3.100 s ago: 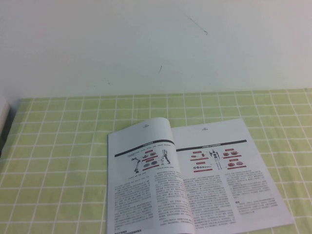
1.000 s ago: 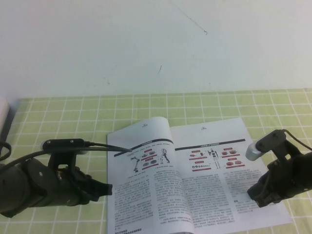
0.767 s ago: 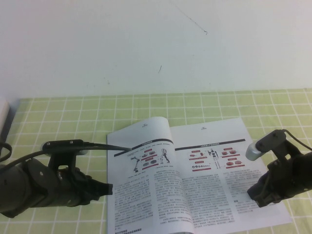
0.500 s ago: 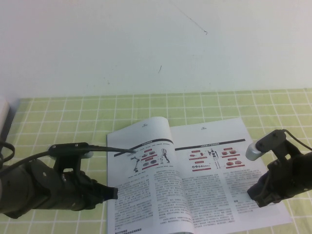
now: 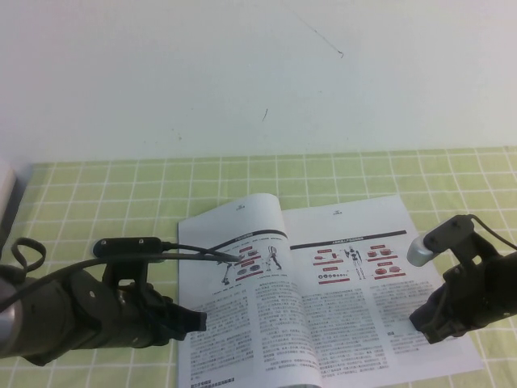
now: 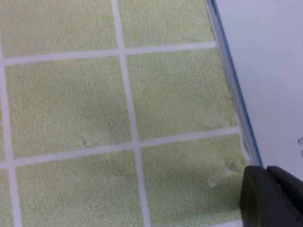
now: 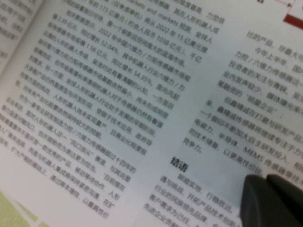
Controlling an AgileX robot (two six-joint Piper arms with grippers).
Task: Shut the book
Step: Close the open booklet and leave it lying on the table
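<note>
The left gripper [image 5: 194, 320] sits at the book's [image 5: 339, 299] left edge; the right gripper [image 5: 420, 322] is over its right half; I cannot tell how open either is. Catch 1 edge low; fold it across.

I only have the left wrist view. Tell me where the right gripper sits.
Observer: The right gripper is over the book's right page, near its outer edge.
Operator: Report the book's state.
Observer: Open, both pages face up, the left page bowed up near the spine.
Operator: Place my left gripper from above.
Observer: The left gripper is at the left page's outer edge, low over the tablecloth.
</note>
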